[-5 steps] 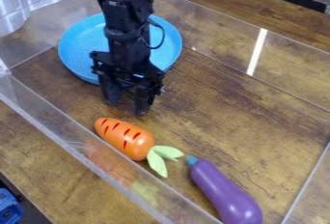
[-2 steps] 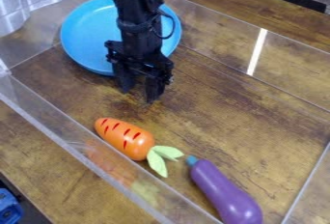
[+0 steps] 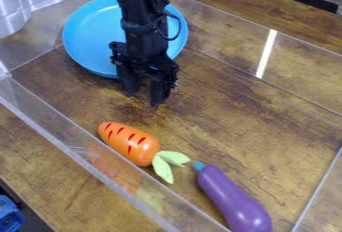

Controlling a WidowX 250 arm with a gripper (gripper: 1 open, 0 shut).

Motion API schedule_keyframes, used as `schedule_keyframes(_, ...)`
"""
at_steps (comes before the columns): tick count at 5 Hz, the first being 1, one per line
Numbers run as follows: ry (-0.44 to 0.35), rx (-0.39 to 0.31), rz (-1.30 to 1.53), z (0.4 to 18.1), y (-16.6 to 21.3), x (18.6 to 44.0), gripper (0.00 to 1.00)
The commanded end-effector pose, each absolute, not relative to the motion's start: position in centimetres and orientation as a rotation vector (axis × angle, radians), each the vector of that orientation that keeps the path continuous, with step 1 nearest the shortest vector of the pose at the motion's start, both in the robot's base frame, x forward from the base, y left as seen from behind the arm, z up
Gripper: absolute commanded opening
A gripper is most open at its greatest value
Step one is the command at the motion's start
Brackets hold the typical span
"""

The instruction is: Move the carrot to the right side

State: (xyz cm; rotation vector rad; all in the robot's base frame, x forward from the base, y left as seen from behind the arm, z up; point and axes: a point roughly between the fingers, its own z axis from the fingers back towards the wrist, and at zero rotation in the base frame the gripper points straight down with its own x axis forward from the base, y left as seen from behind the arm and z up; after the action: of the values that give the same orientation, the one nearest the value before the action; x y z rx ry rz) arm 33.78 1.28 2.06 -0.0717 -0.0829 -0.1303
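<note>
Pic small, a bit soft — lighting moderate, no harsh glare; fine detail on dark arm (image 3: 139, 26) lost.

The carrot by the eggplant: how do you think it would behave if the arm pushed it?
The carrot would probably roll, since its orange body looks rounded. Its path might curve, as it seems to taper away from the leaves. Those splayed leaves may also catch and limit the roll.

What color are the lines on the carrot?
The carrot has dark lines, best seen in the camera view.
</note>
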Motion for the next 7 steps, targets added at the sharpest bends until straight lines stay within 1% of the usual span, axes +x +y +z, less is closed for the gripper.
schedule_keyframes(1, -0.112, -0.086, -0.208, 3.4, 1.0, 33.8, 1.0)
schedule_keyframes(3, -0.13, -0.095, -0.085, 5.1, 5.0, 33.7, 1.0)
schedule_keyframes(4, -0.142, -0.098, -0.034, 6.8, 5.1, 34.1, 1.0)
schedule_keyframes(5, -0.165, -0.092, 0.008, 9.3, 5.1, 34.7, 1.0)
schedule_keyframes(6, -0.185, -0.083, 0.051, 12.6, 5.2, 35.8, 1.0)
schedule_keyframes(7, -0.2, -0.079, 0.074, 13.6, 6.1, 37.5, 1.0)
